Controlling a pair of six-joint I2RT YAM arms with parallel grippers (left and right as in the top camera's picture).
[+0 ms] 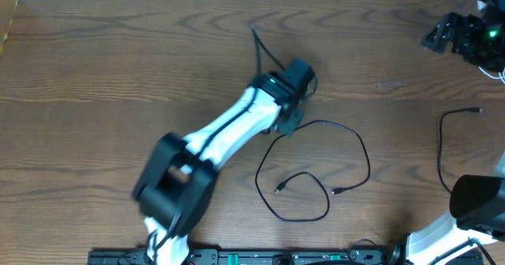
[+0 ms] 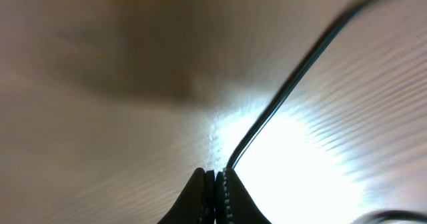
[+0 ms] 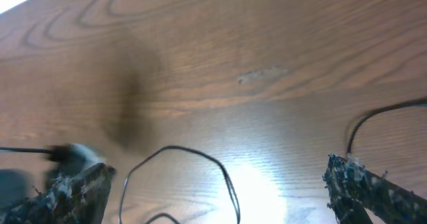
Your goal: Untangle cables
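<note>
Right gripper [image 3: 217,177], far right corner: fingers [image 3: 363,184] spread wide. Nothing is between them and it touches nothing; the bench [image 3: 220,44] and black cables show below.

Right-hand cable [image 1: 440,139]: thin and black, lying flat on the bench near the right edge. It runs from the near right out to a small plug end further off. It lies apart from the other cords, and the right wrist view shows it just beyond the right finger.

Looped cable [image 1: 368,161]: thin and black, in the middle of the bench, right of the left arm [image 1: 229,131]. It forms one wide open loop with both plug ends turned inward on the near side. Its far-left part passes close under the left wrist; I cannot tell whether they touch. No gripper holds it.

Left gripper [image 2: 215,184]: past mid-bench and pointed down at the wood, with its fingers pressed together. The left wrist view shows the looped cable [image 2: 287,91], also thin and black, at the fingertips and leading away up to the right. From overhead, the cord that runs from the gripper toward the far edge is the left arm's own cable.

Far right corner: the right gripper with a green light [image 1: 469,35], well apart from all the cords.
</note>
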